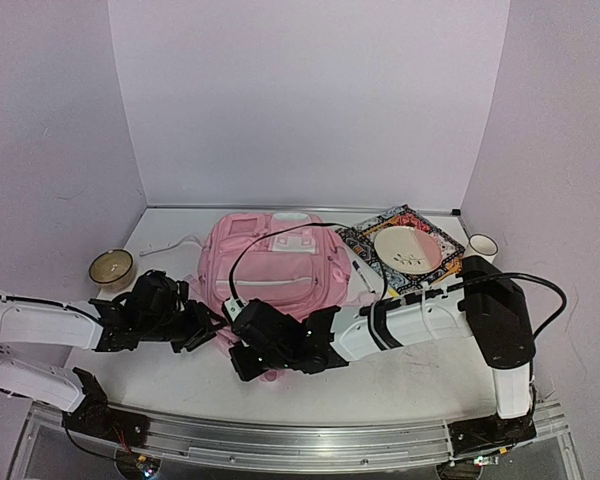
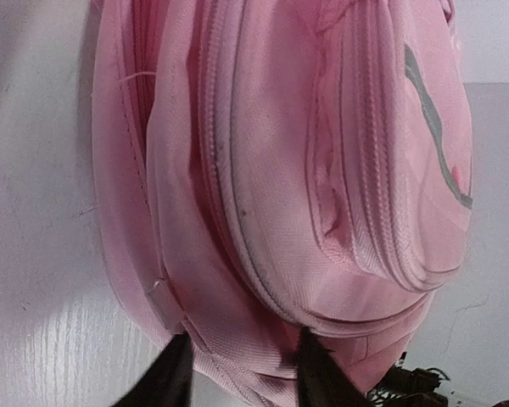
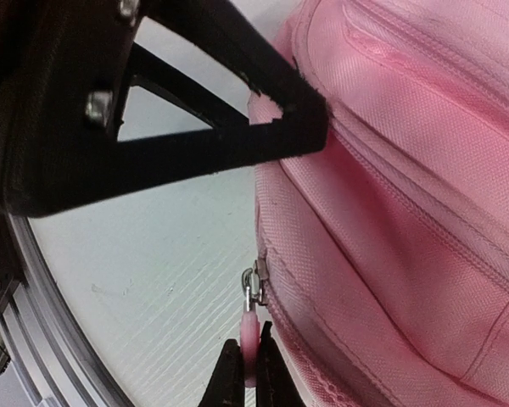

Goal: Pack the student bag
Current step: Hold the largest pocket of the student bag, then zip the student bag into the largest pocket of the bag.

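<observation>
The student bag [image 1: 275, 265], a large pink backpack, lies flat in the middle of the table. My left gripper [image 1: 205, 325] is at its near left edge. In the left wrist view its two fingers [image 2: 174, 377] straddle a fold of the bag [image 2: 305, 170] at its rim and press into the fabric. My right gripper [image 1: 238, 348] is at the bag's near edge. In the right wrist view it [image 3: 250, 373] is shut on a pink zipper pull [image 3: 251, 335] that hangs from a metal slider [image 3: 254, 284] on the bag [image 3: 407, 212]. A finger of the left gripper [image 3: 237, 144] shows above.
A brownish bowl [image 1: 111, 266] sits at the left. At the right a patterned book [image 1: 365, 240] carries a pale plate [image 1: 408, 248], with a white cup [image 1: 482, 246] beside it. A pale strap [image 1: 165, 246] trails left of the bag. A metal rail [image 1: 280, 440] runs along the near edge.
</observation>
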### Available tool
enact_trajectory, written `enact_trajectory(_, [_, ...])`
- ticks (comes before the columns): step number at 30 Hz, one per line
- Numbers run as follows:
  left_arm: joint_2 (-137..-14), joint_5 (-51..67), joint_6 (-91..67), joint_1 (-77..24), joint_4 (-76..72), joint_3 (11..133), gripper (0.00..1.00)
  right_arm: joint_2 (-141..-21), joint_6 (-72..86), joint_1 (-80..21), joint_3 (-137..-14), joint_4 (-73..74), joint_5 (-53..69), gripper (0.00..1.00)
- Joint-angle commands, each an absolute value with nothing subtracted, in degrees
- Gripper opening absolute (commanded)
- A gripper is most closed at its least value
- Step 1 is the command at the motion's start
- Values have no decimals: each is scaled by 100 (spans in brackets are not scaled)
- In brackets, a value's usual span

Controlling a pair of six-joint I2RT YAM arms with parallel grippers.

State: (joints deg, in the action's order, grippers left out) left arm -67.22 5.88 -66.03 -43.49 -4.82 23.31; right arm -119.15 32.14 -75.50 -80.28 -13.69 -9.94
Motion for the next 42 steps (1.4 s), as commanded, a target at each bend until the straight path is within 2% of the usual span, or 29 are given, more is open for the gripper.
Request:
enact_trajectory(1, [-6799,437,-6664,-4429,-844,2263,29,-11728,3192,-7567,-8015,-1573,-1092,0])
enact_trajectory(7, [-6602,127,-6497,-4430,-734,2221,0,-11291,3198,-7568,-7526,-1537,-1202,0])
enact_trajectory(19, [-6008,-1543,-5477,-4151,1492,2824,0,-9925,3018,-7113,-6035,-1042,-1400,0])
enact_trajectory(27, [-5956,-2422,-5014,-3800,2184,3131,0,-9383,2839,-6598,-5579,-901,-1489,0])
enact_trajectory(34, [-6006,-2459,-4679,-3224,2409,3312,0,-9294,2672,-6127,-5487,-888,-1487,0])
enact_trajectory(42, [-5337,-2223,-4742,-3124,2774,3106,0,-9579,2380,-5444,-5564,-1109,-1223,0])
